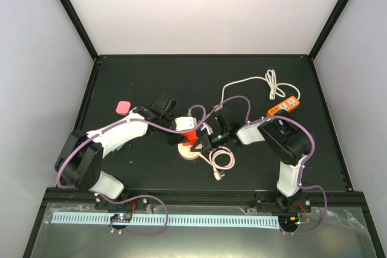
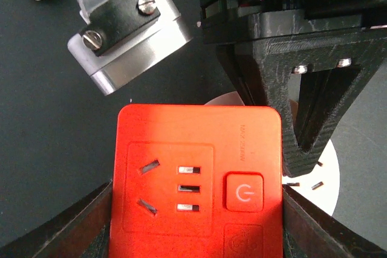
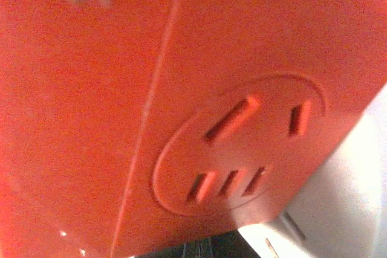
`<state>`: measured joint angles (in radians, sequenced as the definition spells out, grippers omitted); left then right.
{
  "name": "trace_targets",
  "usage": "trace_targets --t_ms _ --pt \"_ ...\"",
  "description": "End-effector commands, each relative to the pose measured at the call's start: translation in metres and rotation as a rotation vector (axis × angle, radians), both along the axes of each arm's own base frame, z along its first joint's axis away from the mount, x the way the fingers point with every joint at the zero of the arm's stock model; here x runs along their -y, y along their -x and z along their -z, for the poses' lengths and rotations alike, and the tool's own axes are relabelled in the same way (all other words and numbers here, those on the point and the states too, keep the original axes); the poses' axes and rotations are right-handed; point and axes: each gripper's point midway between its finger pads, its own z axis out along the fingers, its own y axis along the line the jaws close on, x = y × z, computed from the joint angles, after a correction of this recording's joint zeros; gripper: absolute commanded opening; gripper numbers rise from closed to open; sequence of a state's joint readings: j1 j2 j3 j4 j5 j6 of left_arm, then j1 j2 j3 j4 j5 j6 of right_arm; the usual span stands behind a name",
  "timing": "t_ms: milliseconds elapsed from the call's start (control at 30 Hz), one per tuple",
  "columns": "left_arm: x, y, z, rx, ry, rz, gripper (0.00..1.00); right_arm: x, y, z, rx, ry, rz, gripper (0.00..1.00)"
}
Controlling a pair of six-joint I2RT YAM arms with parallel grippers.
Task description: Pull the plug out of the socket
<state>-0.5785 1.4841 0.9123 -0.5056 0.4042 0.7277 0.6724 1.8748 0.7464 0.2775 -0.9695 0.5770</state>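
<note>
- On the top camera I saw the left end effector [image 1: 185,132] over the middle of the desk [image 1: 157,174], clamped on the red socket [image 1: 190,138] above a white disc [image 1: 187,153]. The right end effector [image 1: 207,141] sat just beside the socket on the near side. The white plug [image 1: 217,177] lay on the desk near them, apart from the socket, with its coiled cable [image 1: 224,160] next to it. A pink object [image 1: 124,107] and an orange power strip [image 1: 284,106] lay well apart from these.
- On the left wrist camera, both fingers [image 2: 91,229] pressed the socket's sides. The slots on its face were empty beside a power button [image 2: 244,192]. The right end effector's black jaws were closed to a point near the socket's corner.
- On the right wrist camera, the socket filled the blurred frame and showed a round face with empty slots. I could not see that arm's fingers.
</note>
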Motion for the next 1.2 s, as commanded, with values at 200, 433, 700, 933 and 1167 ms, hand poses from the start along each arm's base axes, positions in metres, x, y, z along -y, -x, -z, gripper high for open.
trace_targets --t_ms 200,433,700,933,1167 --pt "0.022 0.012 -0.057 -0.003 0.158 0.045 0.18 0.013 -0.005 0.044 -0.026 0.181 0.045 0.01" --pt "0.017 0.015 -0.058 0.050 0.153 0.065 0.16 0.016 -0.005 0.051 -0.040 0.205 0.050 0.01" --pt "0.013 0.025 -0.050 0.062 0.126 0.106 0.14 0.017 -0.008 0.054 -0.042 0.220 0.058 0.01" --pt "0.018 0.036 -0.041 -0.018 0.156 0.132 0.13 0.018 -0.011 0.053 -0.030 0.222 0.059 0.01" --pt "0.007 0.016 -0.016 -0.001 0.044 0.039 0.12 0.024 -0.022 0.055 -0.013 0.250 0.088 0.01"
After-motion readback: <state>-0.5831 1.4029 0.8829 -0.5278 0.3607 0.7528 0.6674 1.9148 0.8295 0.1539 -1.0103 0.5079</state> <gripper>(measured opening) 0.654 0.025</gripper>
